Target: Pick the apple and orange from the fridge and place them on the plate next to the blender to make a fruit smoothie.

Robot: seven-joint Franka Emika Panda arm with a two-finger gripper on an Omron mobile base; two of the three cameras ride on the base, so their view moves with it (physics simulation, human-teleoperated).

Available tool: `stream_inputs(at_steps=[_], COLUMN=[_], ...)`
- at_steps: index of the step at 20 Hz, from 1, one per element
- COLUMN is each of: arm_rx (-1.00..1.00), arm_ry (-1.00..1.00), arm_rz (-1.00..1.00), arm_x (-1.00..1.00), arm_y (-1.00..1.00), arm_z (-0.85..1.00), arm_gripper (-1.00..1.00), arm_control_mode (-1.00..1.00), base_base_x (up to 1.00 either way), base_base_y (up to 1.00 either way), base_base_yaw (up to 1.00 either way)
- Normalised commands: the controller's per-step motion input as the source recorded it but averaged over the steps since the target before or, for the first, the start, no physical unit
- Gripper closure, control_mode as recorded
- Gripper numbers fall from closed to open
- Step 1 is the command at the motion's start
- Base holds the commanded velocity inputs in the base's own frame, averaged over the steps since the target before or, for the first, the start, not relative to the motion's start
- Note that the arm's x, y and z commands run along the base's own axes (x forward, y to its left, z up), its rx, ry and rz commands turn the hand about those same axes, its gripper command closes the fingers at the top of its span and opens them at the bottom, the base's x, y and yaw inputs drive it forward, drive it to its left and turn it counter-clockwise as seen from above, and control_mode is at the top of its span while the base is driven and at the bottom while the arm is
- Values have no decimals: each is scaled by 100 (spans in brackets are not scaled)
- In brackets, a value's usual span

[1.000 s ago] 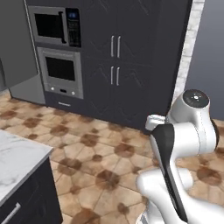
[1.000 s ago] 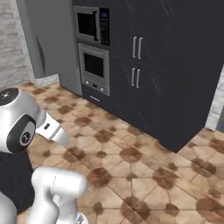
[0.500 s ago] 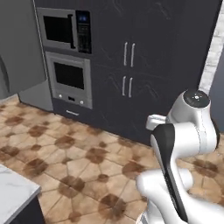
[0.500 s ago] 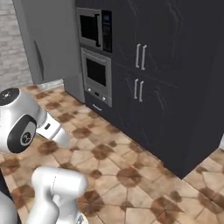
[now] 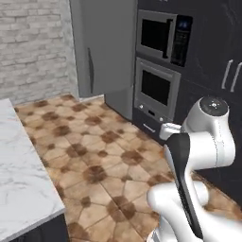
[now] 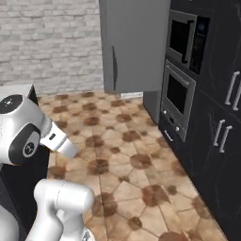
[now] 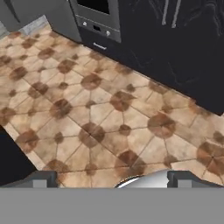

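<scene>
The fridge is a tall grey cabinet with a dark vertical handle, standing open at the far side of the room between the brick wall and the oven stack. It also appears in the right base view as the fridge. In the hand view my gripper points down at the tiled floor, open, with nothing between its dark fingertips. The apple, the orange, the plate and the blender are out of view.
A built-in oven with a microwave above it stands right of the fridge, then dark cabinets with silver handles. A white marble counter reaches in at the left. Brown tiled floor lies open between them.
The whole picture has swung: the base turned, so the oven stack slid right and the fridge, brick wall and marble counter came further into view. The gripper stays open.
</scene>
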Motion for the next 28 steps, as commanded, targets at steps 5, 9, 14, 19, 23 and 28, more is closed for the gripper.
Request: stream_inputs(at_steps=[5, 9, 14, 19, 23, 28], arm_rx=[0, 0, 0, 0, 0, 0], arm_ry=[0, 0, 0, 0, 0, 0], arm_rz=[0, 0, 0, 0, 0, 0], arm_x=[0, 0, 0, 0, 0, 0], arm_y=[0, 0, 0, 0, 0, 0], arm_z=[0, 0, 0, 0, 0, 0], arm_gripper=[-100, -100, -100, -100, -100, -100], arm_control_mode=[100, 100, 100, 100, 100, 100], base_base_x=[90, 100, 100, 100, 100, 100], base_base_y=[-13, -9, -31, -57, -48, -35], base_base_yaw=[81, 67, 41, 30, 16, 12])
